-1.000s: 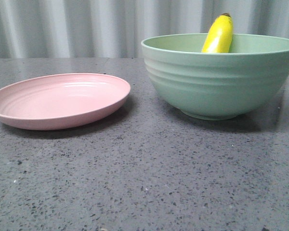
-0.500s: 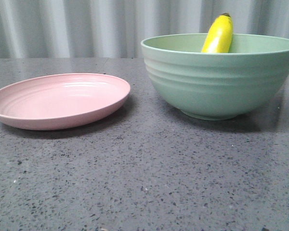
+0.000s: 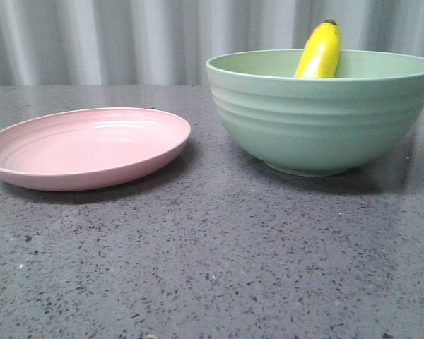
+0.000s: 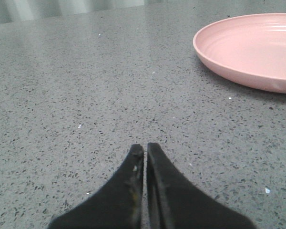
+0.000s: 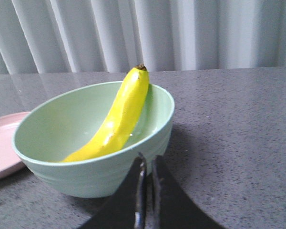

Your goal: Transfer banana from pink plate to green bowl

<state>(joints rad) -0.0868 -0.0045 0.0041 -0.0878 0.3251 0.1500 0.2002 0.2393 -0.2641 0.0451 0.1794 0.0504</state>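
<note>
The banana (image 3: 320, 50) leans inside the green bowl (image 3: 318, 120) at the right of the front view, its dark tip above the far rim. In the right wrist view the banana (image 5: 117, 119) lies along the bowl's (image 5: 52, 129) inner wall. The pink plate (image 3: 85, 147) sits empty at the left; it also shows in the left wrist view (image 4: 250, 50). My left gripper (image 4: 145, 149) is shut and empty over bare table, apart from the plate. My right gripper (image 5: 148, 161) is shut and empty, close beside the bowl's outer wall. Neither gripper shows in the front view.
The dark speckled stone table (image 3: 212, 268) runs from the plate and bowl to the front edge. A pale pleated curtain (image 3: 127, 39) hangs behind the table. An edge of the pink plate (image 5: 2, 143) shows beyond the bowl in the right wrist view.
</note>
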